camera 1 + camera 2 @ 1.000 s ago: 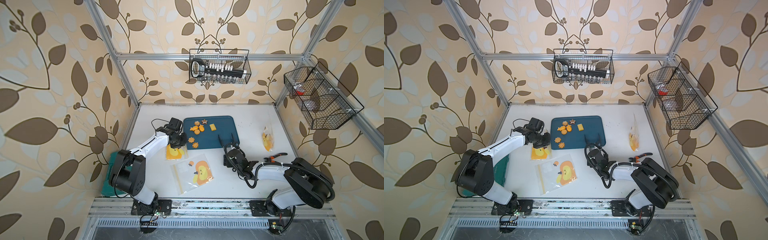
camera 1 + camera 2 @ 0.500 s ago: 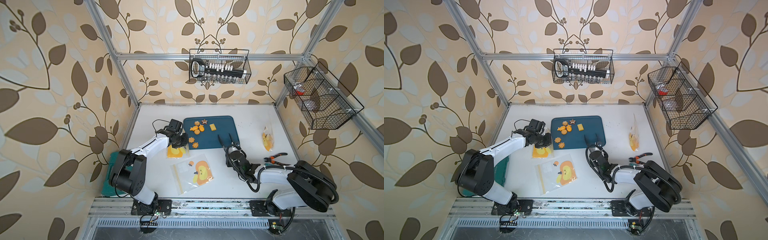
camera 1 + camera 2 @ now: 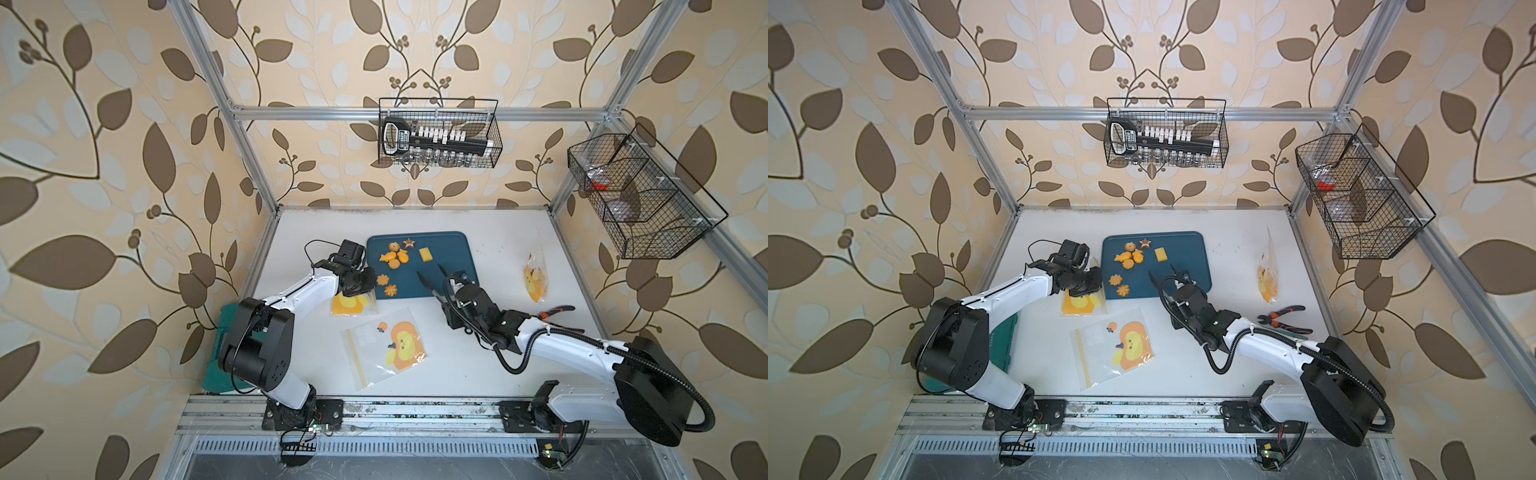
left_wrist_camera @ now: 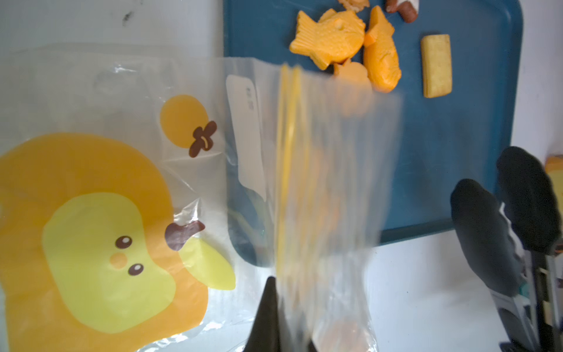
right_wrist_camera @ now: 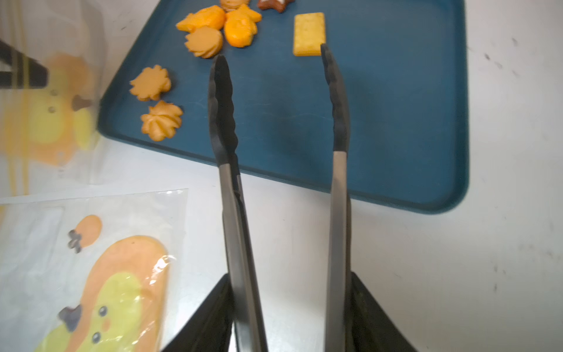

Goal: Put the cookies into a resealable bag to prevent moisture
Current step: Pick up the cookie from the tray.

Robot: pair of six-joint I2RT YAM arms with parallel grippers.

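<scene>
Clear plastic hangs from the left tool, which is pinched tight on the mouth edge of a bag just beside the blue tray. The cookies lie on the tray's left half, none lifted. The tongs, clamped in the right tool with a narrower squeeze than a second ago, have risen and swung left over the tray. Their tips stand apart, one close by the square cookie, so picking looks about to begin.
</scene>
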